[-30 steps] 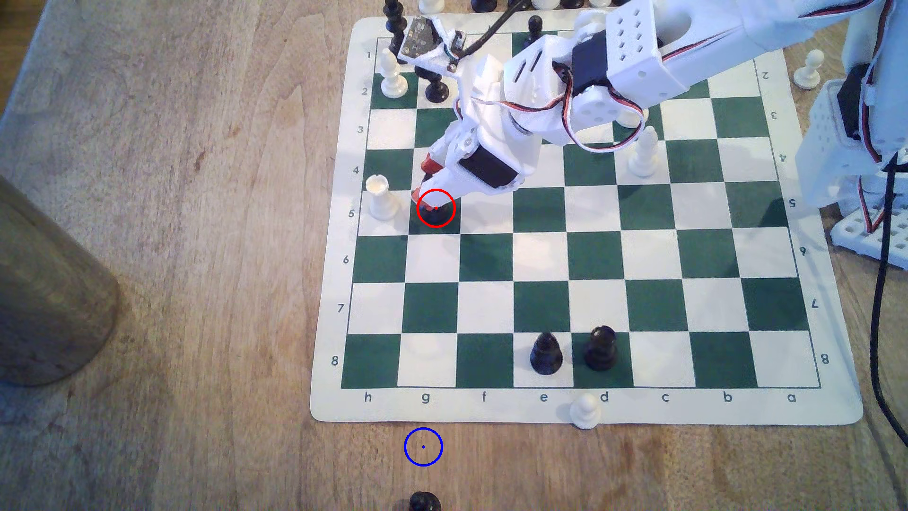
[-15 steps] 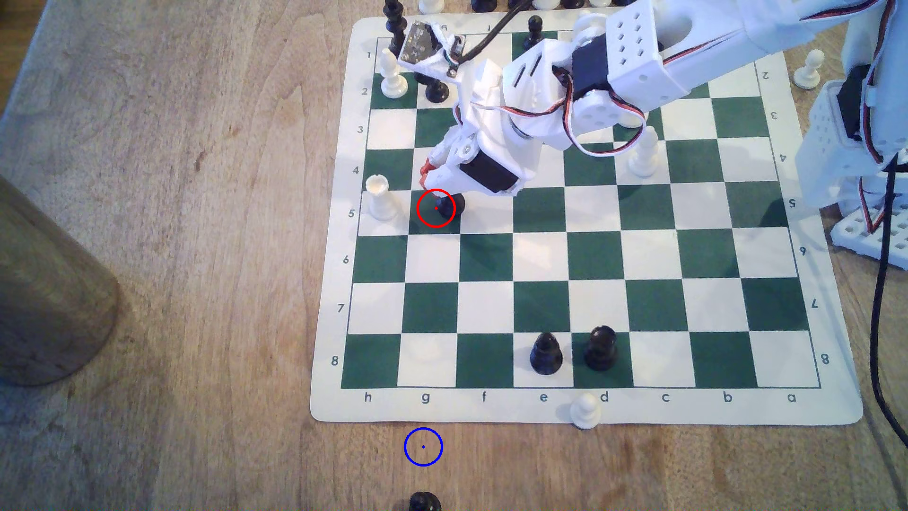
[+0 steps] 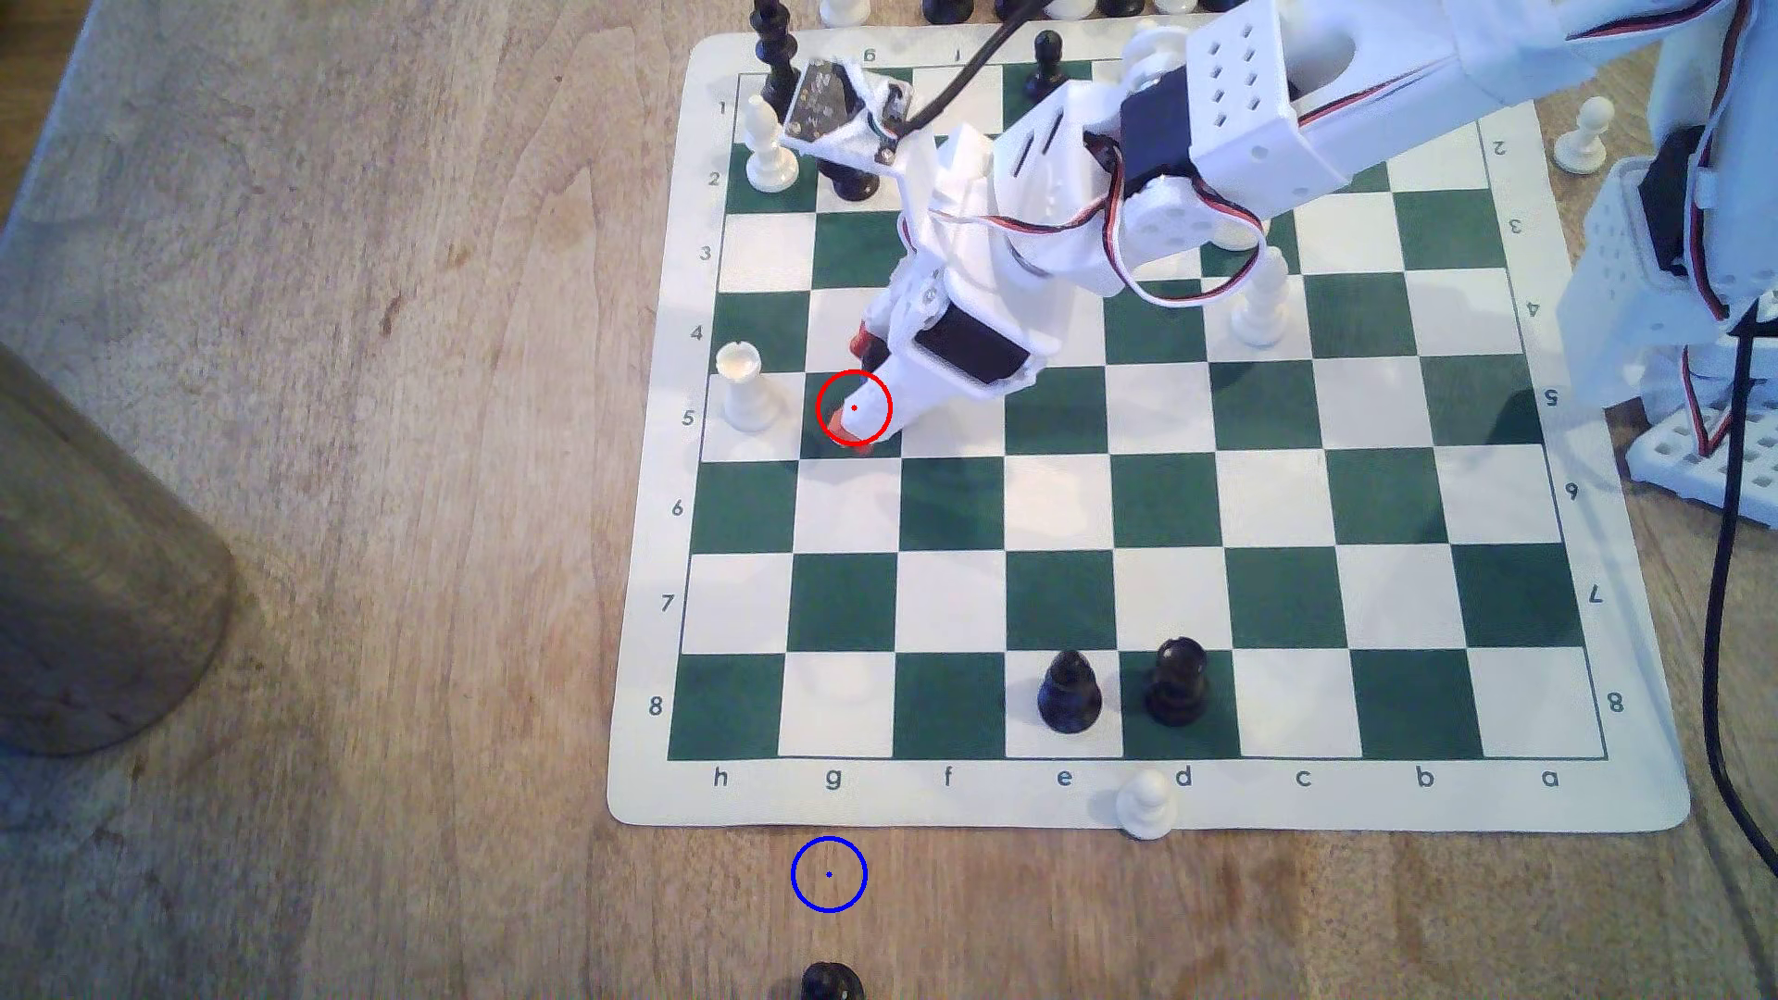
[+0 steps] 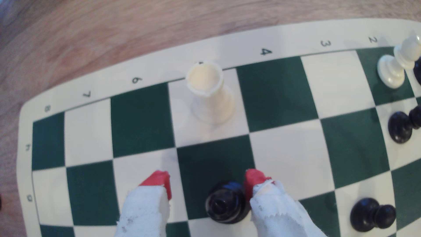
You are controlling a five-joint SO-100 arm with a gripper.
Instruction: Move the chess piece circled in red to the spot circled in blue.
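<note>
1. The blue ring (image 3: 828, 874) is drawn on bare desk (image 3: 385, 577), off the board's (image 3: 1636, 808) near edge.
2. The claw (image 4: 208, 181) stands apart, straddling the pawn (image 4: 225, 205) on its dark square; one red fingertip (image 4: 251, 182) looks to touch it.
3. Glossy, light and rigid, likely slippery: best pinched at the collar beneath the knob.

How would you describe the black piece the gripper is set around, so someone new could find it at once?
Start at the green-and-cream chess mat and find the white rook on its h-file edge. On the green square next to that rook stands the black pawn, between the open gripper and its red-tipped fingers. It is short with a plain round knob, and it alone sits between the fingers.
</note>
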